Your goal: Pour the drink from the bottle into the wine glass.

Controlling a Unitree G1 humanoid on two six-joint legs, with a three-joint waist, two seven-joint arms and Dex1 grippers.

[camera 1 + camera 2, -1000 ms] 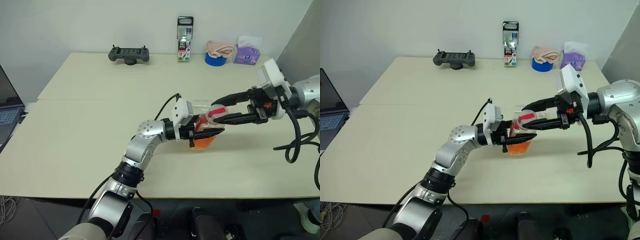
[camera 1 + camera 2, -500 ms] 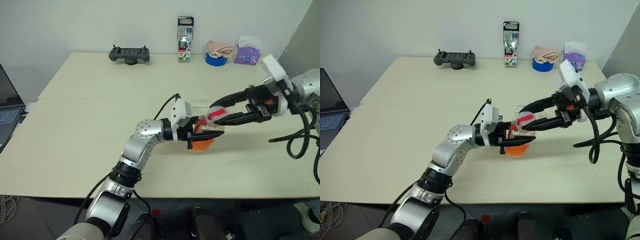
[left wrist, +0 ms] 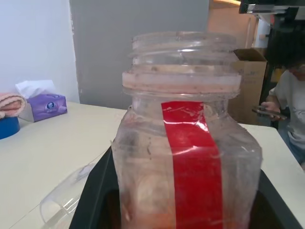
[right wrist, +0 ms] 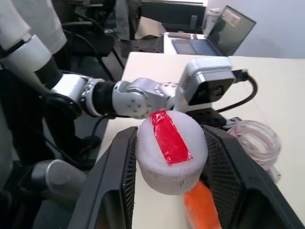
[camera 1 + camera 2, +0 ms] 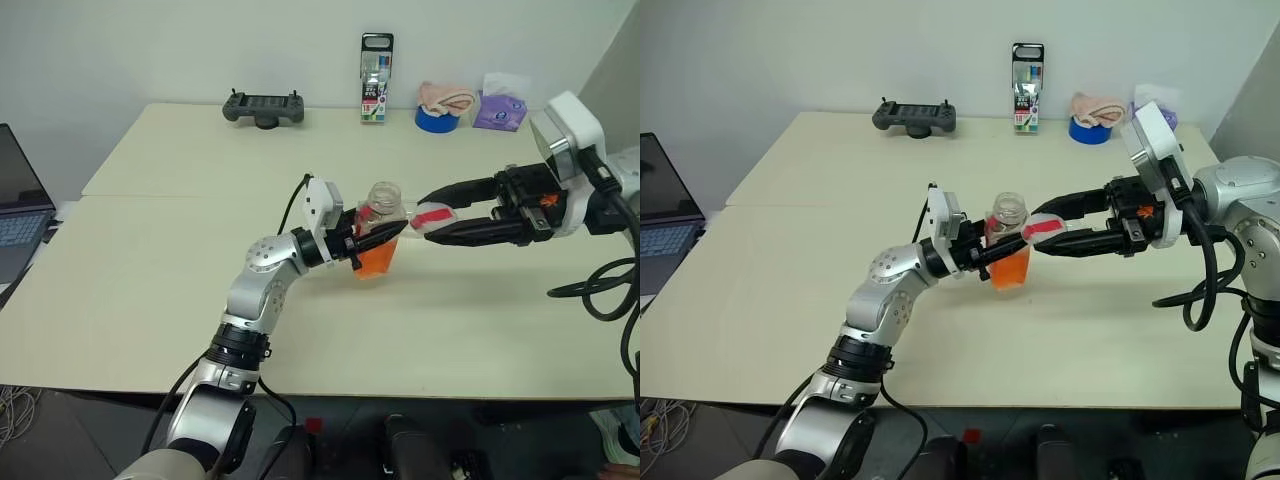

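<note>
Two grippers meet mid-table. Nearer, the left gripper [image 5: 362, 238] clamps the upright bottle [image 5: 378, 232], mouth uncapped, drink [image 5: 374, 262] low inside. Just beyond to its right, the right gripper [image 5: 428, 217] pinches the cap [image 4: 170, 150] clear of the neck. Beside the bottle, a clear rounded piece, perhaps the wine glass [image 3: 66, 200], lies low, so tipping must go that way.

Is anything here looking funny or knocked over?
Maybe. Beside the open bottle in the left gripper, the wine glass seems to lie on its side on the table, not upright. Nothing looks spilled. The right gripper holds the cap.
</note>
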